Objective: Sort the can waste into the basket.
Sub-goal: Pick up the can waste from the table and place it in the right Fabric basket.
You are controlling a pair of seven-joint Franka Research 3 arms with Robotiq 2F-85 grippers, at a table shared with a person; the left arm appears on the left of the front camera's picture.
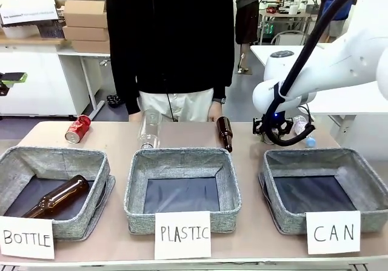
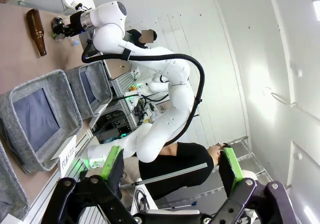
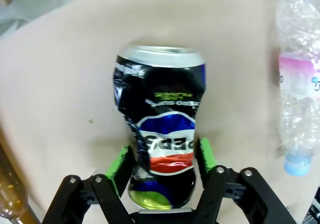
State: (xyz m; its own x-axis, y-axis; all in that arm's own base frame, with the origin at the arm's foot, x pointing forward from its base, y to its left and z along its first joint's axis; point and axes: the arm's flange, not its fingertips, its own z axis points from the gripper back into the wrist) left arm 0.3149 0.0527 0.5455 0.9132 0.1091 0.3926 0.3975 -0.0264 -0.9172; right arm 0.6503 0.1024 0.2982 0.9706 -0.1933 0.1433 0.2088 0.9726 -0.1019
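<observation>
Although the black can point(image 3: 160, 129) is clasped by the right jaws behind the basket point(image 1: 288, 221), no can has been binned; left jaws are spread wide.

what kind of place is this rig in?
Probably a robotics lab: hand-lettered sorting baskets on the table, stacked cardboard boxes on a white bench behind, and the right gripper closed around a dented can.
</observation>
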